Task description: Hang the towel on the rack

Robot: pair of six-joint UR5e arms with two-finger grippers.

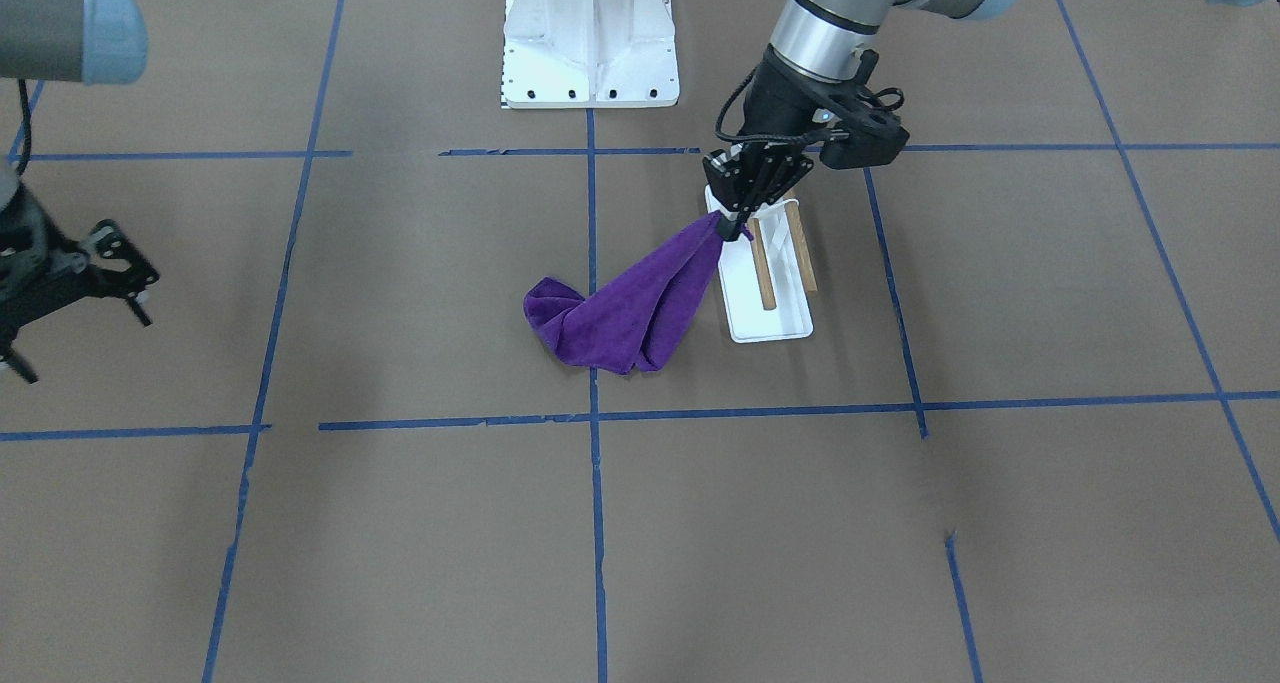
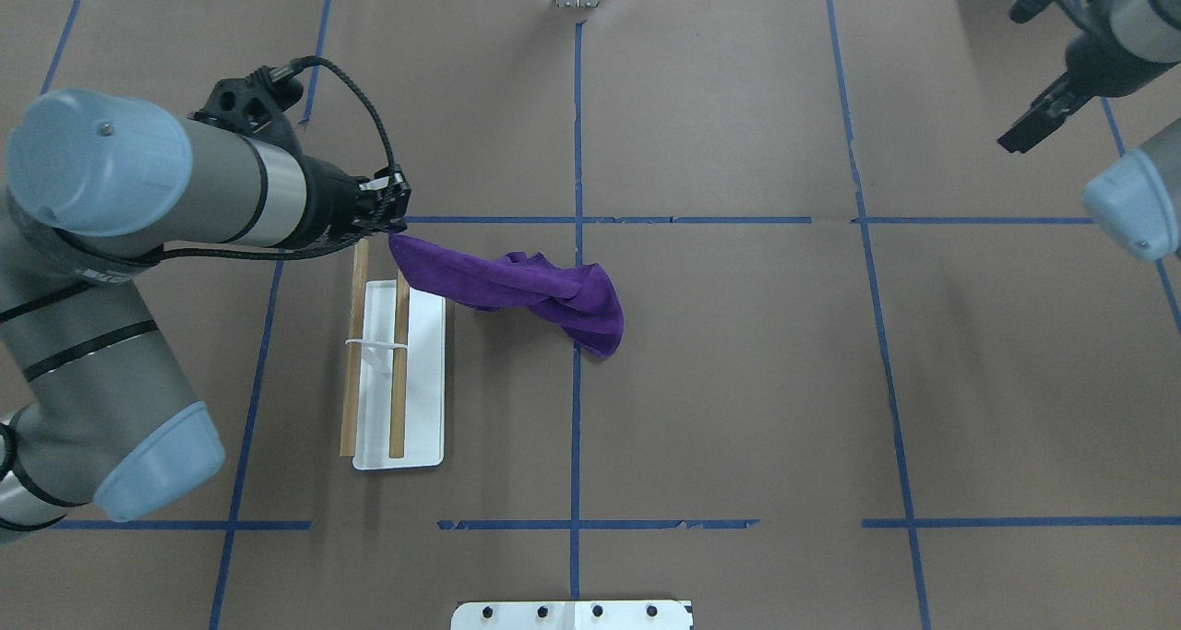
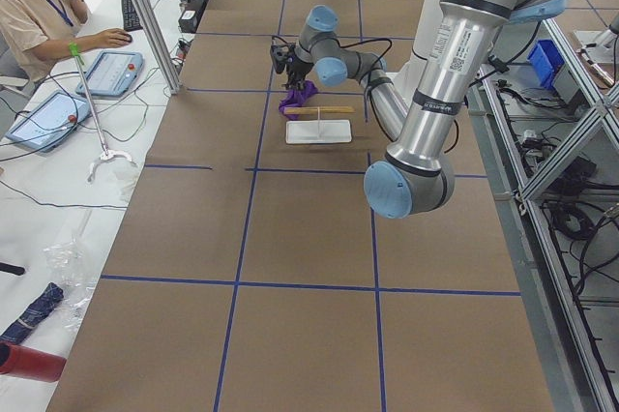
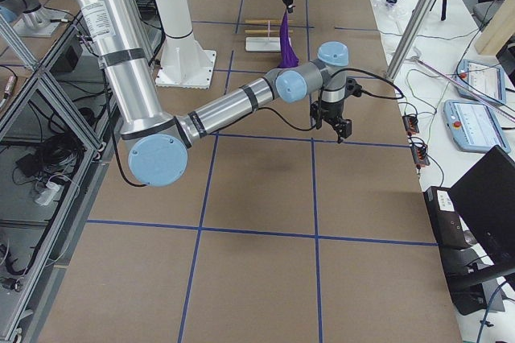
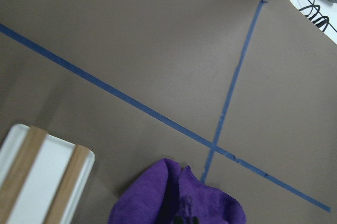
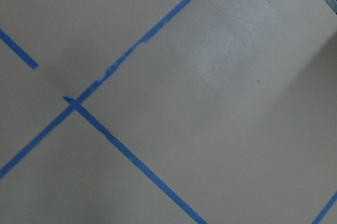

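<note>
So we're looking at the left gripper (image 2: 395, 229) here, and its jaws are pinching one corner of the purple towel (image 2: 517, 284). That corner is hovering right at the far end of the rack (image 2: 424, 381), the end pointing away from the robot. The rest of the cloth is trailing off sideways toward the middle of the table (image 2: 738, 381), on the robot's right of the rack. We're guessing the bunched-up low end is brushing the table, but honestly the views aren't settling whether it's touching or just dangling above.

The bit we're caring about is this. The two wooden rods (image 2: 399, 362) are running lengthwise toward and away from the robot, and the towel is stretching out roughly crosswise to them. That's already the right orientation for draping. It's just sitting entirely on one side and off the rods' far tips. So we're thinking the next move needs the held corner going up, back along the rods toward the robot, and across both of them toward the robot's left. That way the cloth would be falling over the rods, not sliding past their ends.

The right gripper (image 1: 90, 343) is hanging well apart from all this, out near the table's other end, with its jaws spread and holding nothing. The left arm is the near one by a mile, so we're expecting it to be doing the whole job.
</note>
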